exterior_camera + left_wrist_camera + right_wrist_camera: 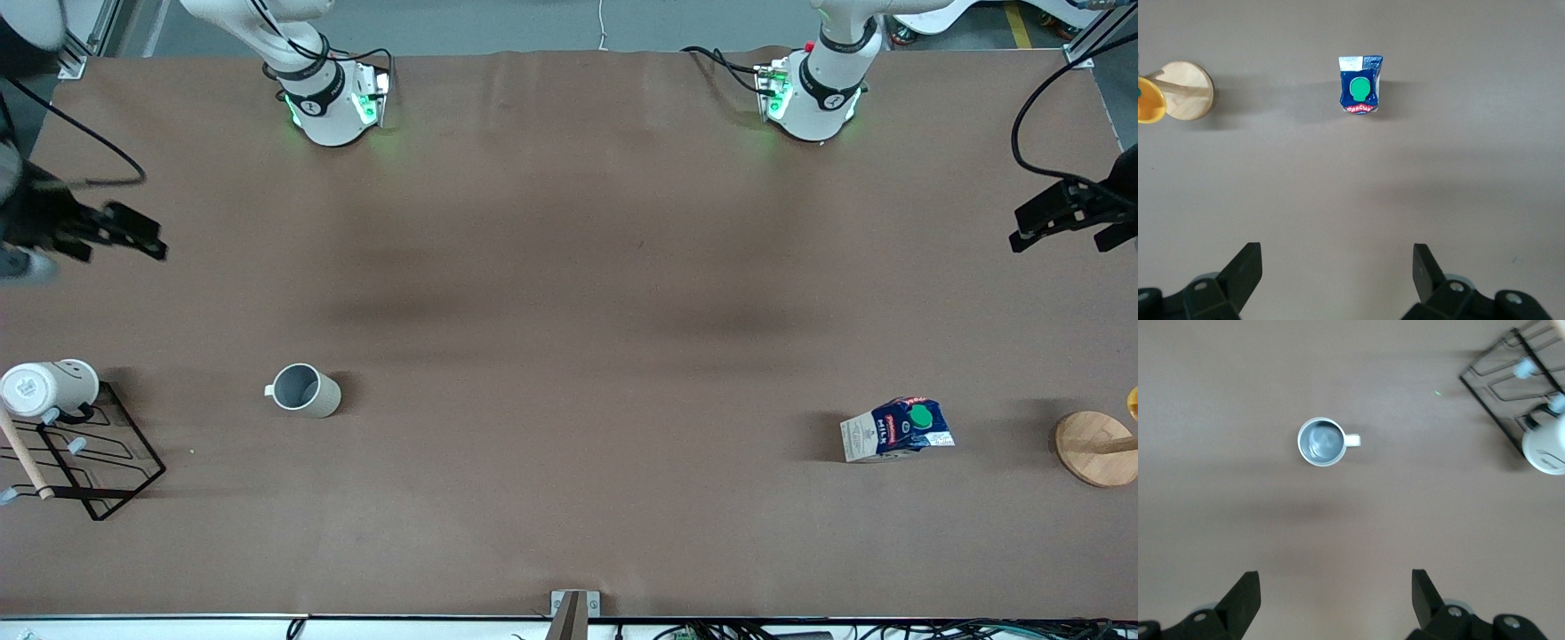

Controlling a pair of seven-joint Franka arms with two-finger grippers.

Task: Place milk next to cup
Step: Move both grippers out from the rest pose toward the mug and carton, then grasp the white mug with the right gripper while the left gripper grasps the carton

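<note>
Milk (898, 429) and cup (303, 390) stand well apart on table (569, 267).

The front view looks steeply down from a high mount at the bench (569, 293) edge, facing the arm bases at 12 o'clock, covering the whole bench. Each wrist view looks straight down from well above the surface, with its own claw at 6 o'clock. The left wrist view shares the milk (1360, 85) (898, 429) with the front view; the right wrist view shares the cup (1321, 442) (303, 389).

White mug (49, 387) on wire rack (84, 458); wooden stand (1095, 447).
</note>
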